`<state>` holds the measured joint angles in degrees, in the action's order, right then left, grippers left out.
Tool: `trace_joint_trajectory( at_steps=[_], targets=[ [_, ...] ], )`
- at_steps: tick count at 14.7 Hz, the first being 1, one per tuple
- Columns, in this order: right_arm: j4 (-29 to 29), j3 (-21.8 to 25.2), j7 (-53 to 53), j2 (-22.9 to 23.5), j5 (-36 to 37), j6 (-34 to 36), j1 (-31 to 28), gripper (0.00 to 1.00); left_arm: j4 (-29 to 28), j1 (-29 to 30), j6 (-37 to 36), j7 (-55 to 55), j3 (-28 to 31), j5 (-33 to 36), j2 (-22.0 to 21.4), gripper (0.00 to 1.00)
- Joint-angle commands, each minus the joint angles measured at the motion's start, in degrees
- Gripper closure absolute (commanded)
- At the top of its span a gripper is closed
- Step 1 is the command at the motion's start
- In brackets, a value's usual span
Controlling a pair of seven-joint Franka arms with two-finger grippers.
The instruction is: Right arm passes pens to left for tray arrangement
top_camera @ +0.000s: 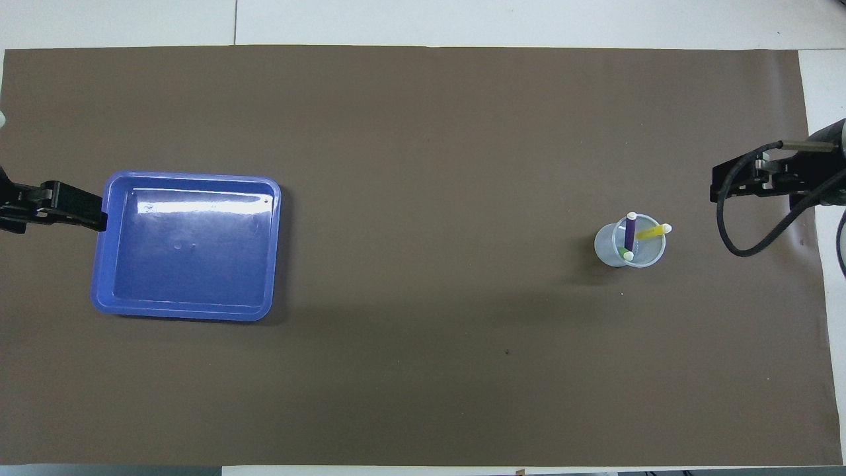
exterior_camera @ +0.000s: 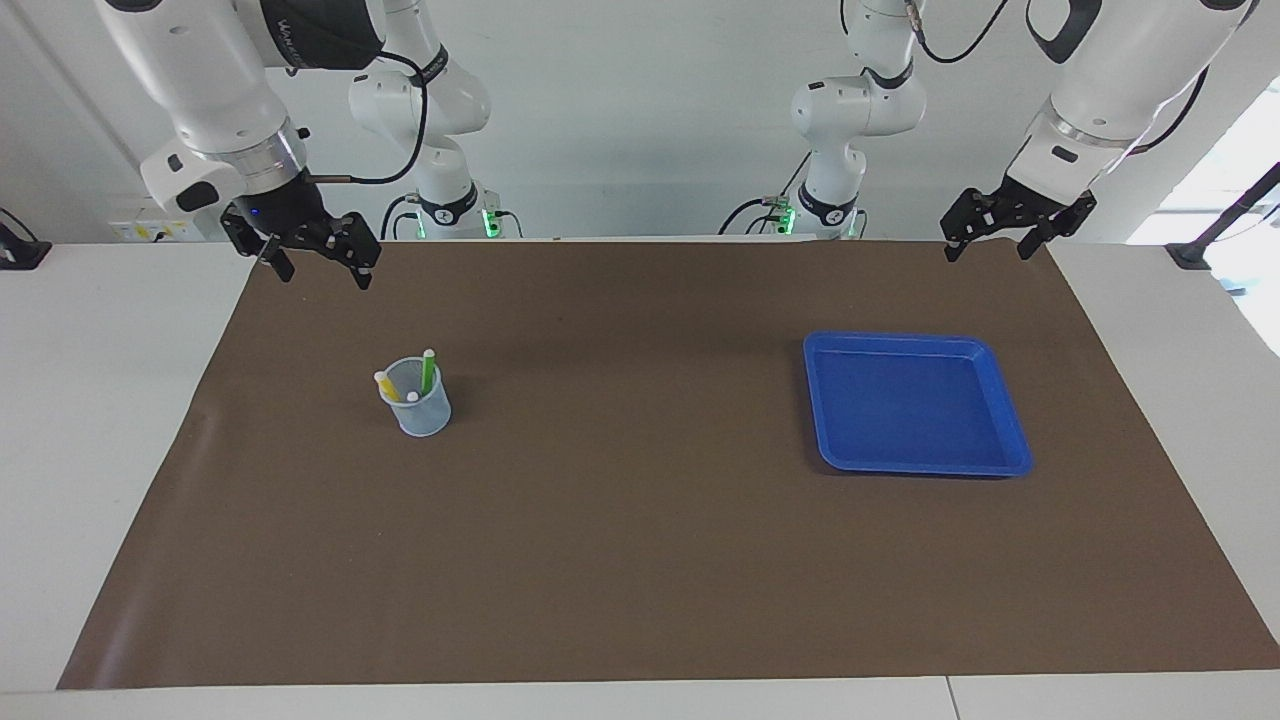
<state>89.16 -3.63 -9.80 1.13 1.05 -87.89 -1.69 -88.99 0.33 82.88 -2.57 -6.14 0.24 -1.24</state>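
The pens (exterior_camera: 410,383) stand loosely in a plastic cup (exterior_camera: 416,404) on the bench (exterior_camera: 640,560), toward the right arm's end; the tray (exterior_camera: 1015,440) lies bare toward the left arm's end, well apart from the cup. Your right gripper (exterior_camera: 318,262) hangs over the mat's right end, jaws apart and holding nothing; your left gripper (exterior_camera: 990,236) waits likewise above the mat edge near the tray, jaws apart. Expect trouble at the cup: it looks light, the three pens lean against one another, and a descending jaw could tip it or drag a neighbouring pen out. Between cup and tray the mat (top_camera: 423,370) offers wide open room for the handover.
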Motion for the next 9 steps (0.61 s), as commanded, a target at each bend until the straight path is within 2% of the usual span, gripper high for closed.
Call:
trace_joint_trajectory(
  at_steps=[1, 9],
  targets=[
    [2.1, -0.2, -0.8, -1.7, -1.0, -0.5, -0.2, 0.00, -0.6, 0.2, 0.3, 0.3, 0.1, 0.0, -0.4, 0.00],
    [2.0, -0.1, -0.5, -1.6, -0.9, -1.6, -0.6, 0.00, -0.6, 0.2, 0.3, 0.3, 0.1, 0.0, -0.4, 0.00]
  ],
)
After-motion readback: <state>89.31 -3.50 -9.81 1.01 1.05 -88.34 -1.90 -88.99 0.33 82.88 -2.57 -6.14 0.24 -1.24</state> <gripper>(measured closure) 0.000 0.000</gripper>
